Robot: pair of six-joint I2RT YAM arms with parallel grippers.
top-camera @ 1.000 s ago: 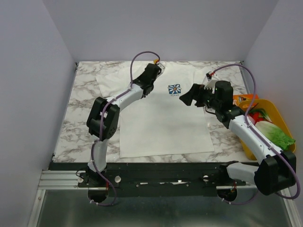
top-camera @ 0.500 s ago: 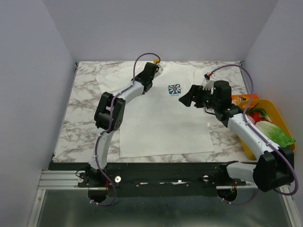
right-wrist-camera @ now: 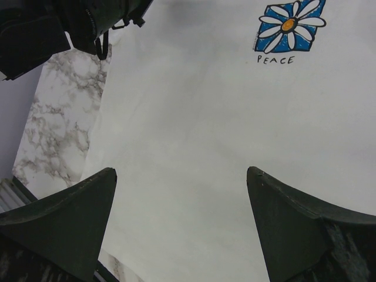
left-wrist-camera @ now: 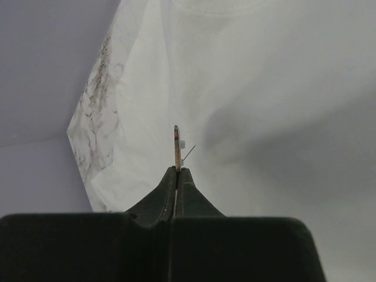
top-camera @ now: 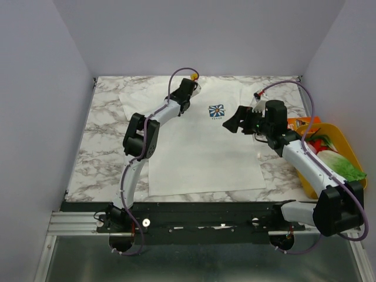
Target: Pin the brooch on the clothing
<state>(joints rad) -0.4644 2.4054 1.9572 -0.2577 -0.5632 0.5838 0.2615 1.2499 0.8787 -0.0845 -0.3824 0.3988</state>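
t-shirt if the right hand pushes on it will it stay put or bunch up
Probably floppy: the t-shirt lies thin and flat on the marble table, with soft folds in the left wrist view, so a sideways push would likely wrinkle it. It looks light and may slide on that smooth top unless the open right hand presses straight down.

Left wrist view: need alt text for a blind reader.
Left gripper shut on the brooch, held edge-on with its pin sticking out to the right, the white T-shirt filling the background. Marble table shows at left.
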